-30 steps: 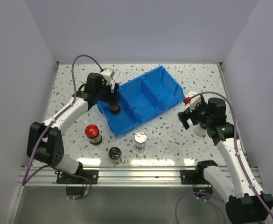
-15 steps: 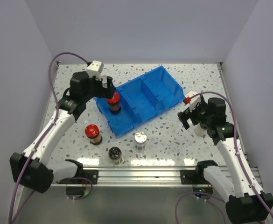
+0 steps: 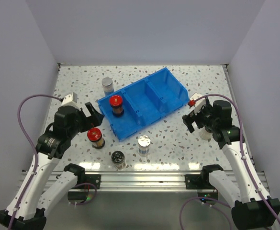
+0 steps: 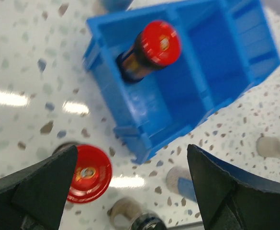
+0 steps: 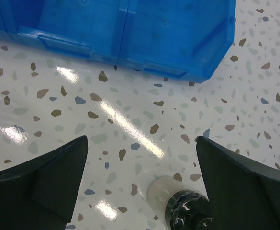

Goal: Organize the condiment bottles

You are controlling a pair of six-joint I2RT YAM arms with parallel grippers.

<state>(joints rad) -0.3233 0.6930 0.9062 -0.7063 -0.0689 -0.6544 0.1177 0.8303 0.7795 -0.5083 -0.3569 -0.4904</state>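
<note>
While our left gripper [image 3: 94, 114] hangs empty with its fingers spread wide, right by the loose red-capped jar [image 3: 95, 136] on the table, the other red-capped jar [image 3: 115, 104] already stands in the left end compartment of the blue bin [image 3: 175, 81], so we figure we're one jar in and picking the next. One silver-capped jar [image 3: 107, 85] sits behind the bin, and a black-capped jar [image 3: 118, 159] and a second silver-capped jar [image 3: 144, 145] wait out front. Over on the right, our right gripper [image 3: 193, 120] is spread open too, hovering over a dark-topped jar [image 5: 187, 213], so next we'd lower around a cap, squeeze, and carry it to a compartment.
</note>
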